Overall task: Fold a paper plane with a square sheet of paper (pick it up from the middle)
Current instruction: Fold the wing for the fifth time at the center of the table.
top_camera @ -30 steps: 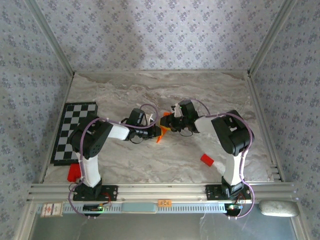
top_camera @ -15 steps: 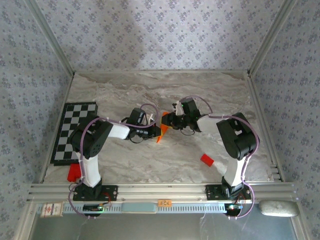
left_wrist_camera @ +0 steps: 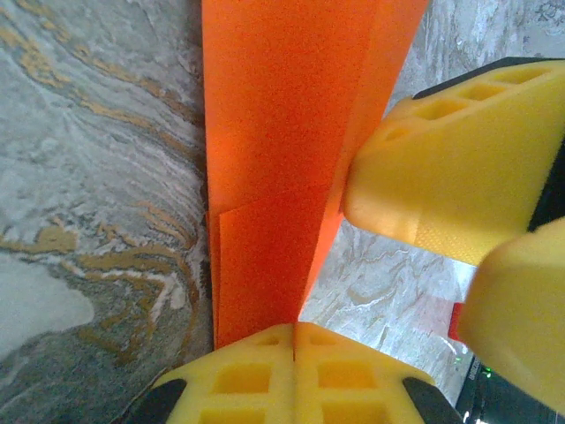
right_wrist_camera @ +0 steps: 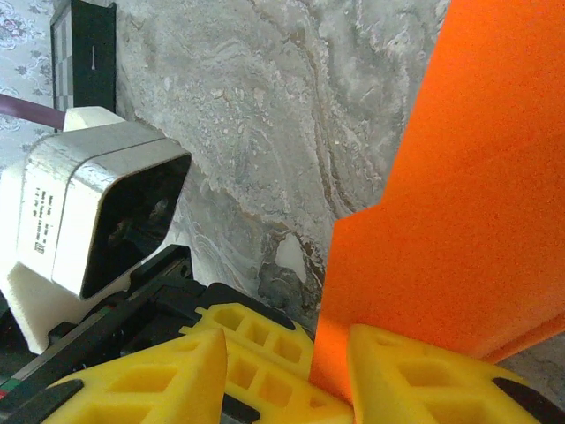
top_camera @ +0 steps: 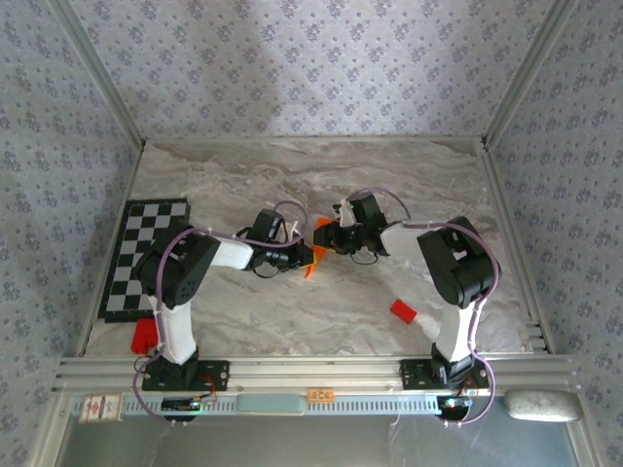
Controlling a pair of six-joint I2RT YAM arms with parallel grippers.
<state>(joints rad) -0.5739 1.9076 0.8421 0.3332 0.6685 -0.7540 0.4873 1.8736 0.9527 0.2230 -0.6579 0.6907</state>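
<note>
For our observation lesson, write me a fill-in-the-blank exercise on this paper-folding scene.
The folded paper is coloured ___.
The hand closed on the paper belongs to the ___ arm.
The flat mat has a ___ pattern.
The right hand has its jaws standing ___.
Missing words: orange; left; checkerboard; open.

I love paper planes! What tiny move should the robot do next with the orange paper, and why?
Probably the left gripper should open and let go of the orange paper. The left gripper holds the paper's end pinched shut, while the right jaws stand apart beside the fold, not clamping anything.
</note>
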